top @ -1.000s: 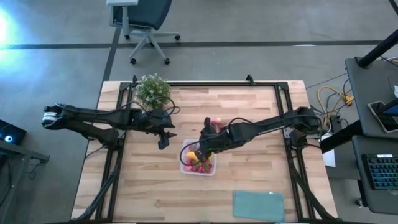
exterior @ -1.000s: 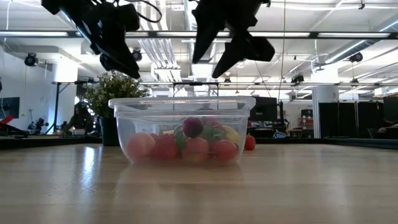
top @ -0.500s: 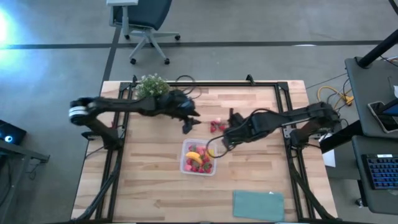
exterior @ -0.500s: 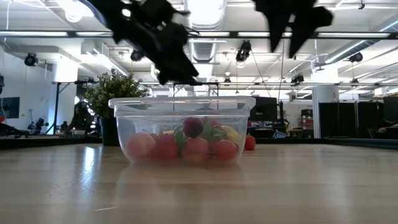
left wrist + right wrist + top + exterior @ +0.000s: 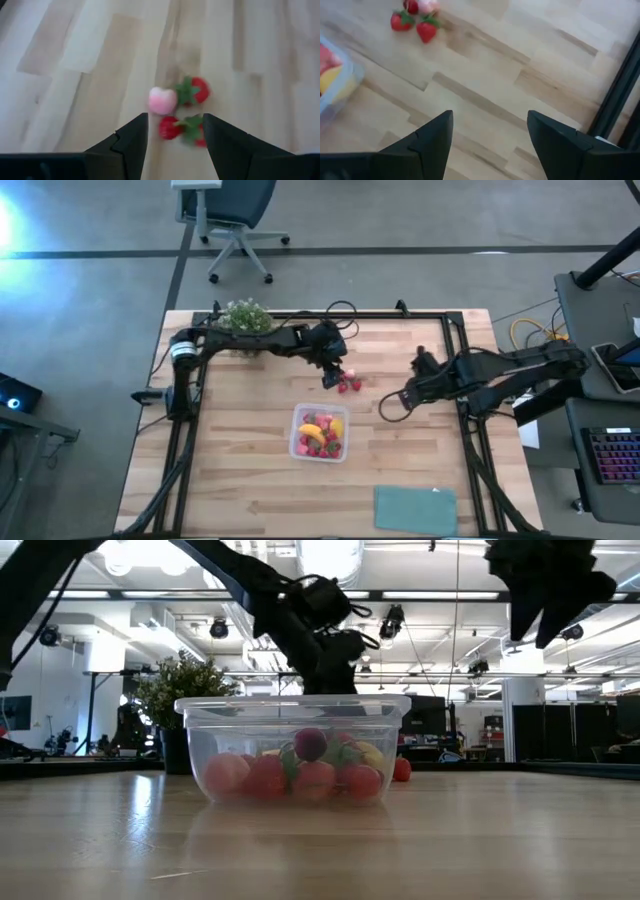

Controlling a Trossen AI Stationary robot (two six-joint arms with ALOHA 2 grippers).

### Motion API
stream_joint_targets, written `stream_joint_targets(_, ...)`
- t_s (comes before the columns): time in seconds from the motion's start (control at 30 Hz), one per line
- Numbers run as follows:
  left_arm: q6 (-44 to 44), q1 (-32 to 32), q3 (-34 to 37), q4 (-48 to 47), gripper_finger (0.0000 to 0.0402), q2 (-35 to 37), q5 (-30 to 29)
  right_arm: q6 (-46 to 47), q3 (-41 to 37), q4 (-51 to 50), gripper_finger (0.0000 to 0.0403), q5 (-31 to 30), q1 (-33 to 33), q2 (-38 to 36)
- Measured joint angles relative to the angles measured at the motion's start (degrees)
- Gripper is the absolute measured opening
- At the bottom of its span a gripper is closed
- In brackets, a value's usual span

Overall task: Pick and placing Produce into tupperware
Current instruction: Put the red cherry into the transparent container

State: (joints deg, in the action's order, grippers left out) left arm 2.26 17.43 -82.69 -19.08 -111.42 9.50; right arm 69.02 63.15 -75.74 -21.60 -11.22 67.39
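Observation:
The clear tupperware [image 5: 320, 433] stands mid-table and holds a yellow banana [image 5: 312, 430], a lemon [image 5: 336, 425] and red berries; it also shows in the low view [image 5: 293, 750]. Four loose berries, three red and one pink [image 5: 348, 383], lie on the wood beyond it. My left gripper [image 5: 330, 377] is open, just left of and above these berries; in the left wrist view its fingers frame the nearest red berry [image 5: 170, 127], beside the pink one [image 5: 162, 100]. My right gripper [image 5: 392, 408] is open and empty, right of the tupperware.
A bushy potted plant [image 5: 243, 320] stands at the far left corner. A flat teal rectangle [image 5: 415, 510] lies at the near right edge. Black frame rails run along the table's sides. Bare wood lies left and in front of the tupperware.
My left gripper has swung from left of the tupperware toward the table's far right, ending at the loose berries. My right gripper has drawn back from over the tupperware toward the table's right edge. The fruit in the tupperware lies still.

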Motion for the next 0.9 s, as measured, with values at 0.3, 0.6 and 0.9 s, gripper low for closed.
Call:
stream_joint_targets(0.3,12.1,0.2,-1.5,-2.5,0.0173,-4.5,-0.8,4.9,-6.4,1.7,0.0245,-1.0,0.0,-5.8)
stream_joint_targets(0.6,13.6,0.7,-1.6,-1.4,0.0173,-6.9,-0.8,3.1,-6.2,3.0,0.0241,-3.4,0.2,-5.4)
stream_joint_targets(0.9,13.6,0.6,-1.7,1.3,0.0173,-8.5,0.5,3.0,-5.9,3.2,0.0238,-4.6,0.2,-5.4)
